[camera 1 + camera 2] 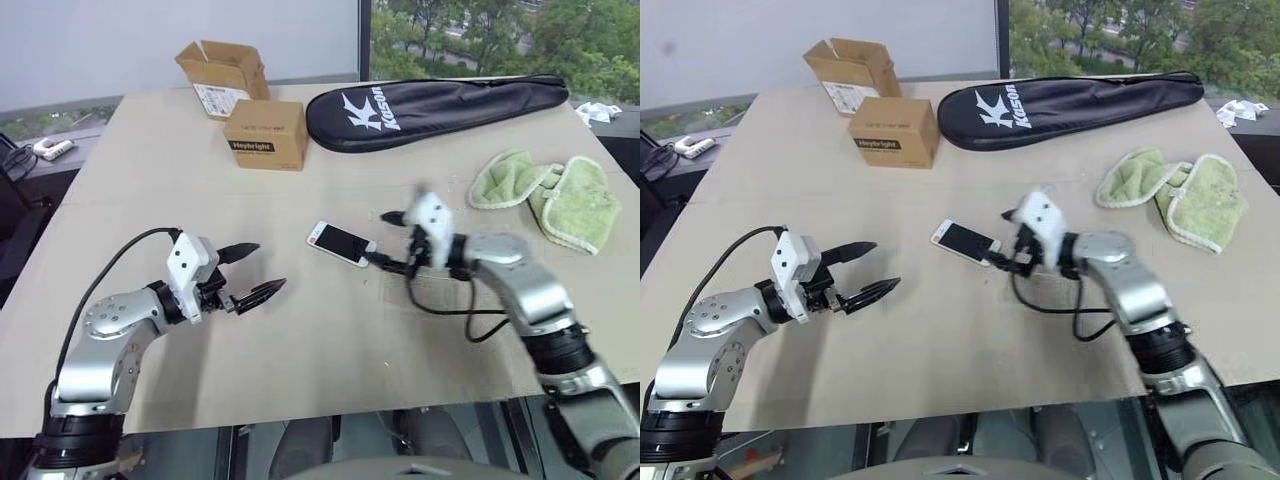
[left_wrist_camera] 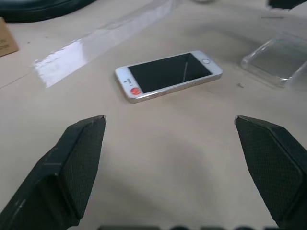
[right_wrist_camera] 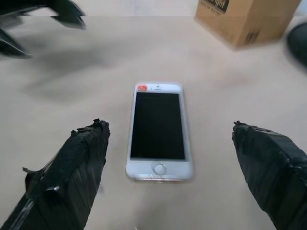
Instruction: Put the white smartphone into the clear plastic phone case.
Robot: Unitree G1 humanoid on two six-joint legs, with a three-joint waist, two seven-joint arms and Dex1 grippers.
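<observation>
The white smartphone (image 1: 340, 243) lies flat, screen up, in the middle of the beige table (image 1: 330, 350). Its home-button end points at my right gripper (image 1: 385, 240), which hovers open just off that end, one finger to each side in the right wrist view, nothing between them. In the left wrist view the clear plastic phone case (image 2: 277, 60) lies on the table a little past that same end of the phone. My left gripper (image 1: 268, 266) is open and empty, a hand's length short of the phone's other end.
At the back stand an open cardboard box (image 1: 222, 72) and a closed one (image 1: 266, 134), beside a black racket bag (image 1: 435, 108). A green cloth (image 1: 550, 195) lies at the right. A black cable (image 1: 450, 310) loops by my right arm.
</observation>
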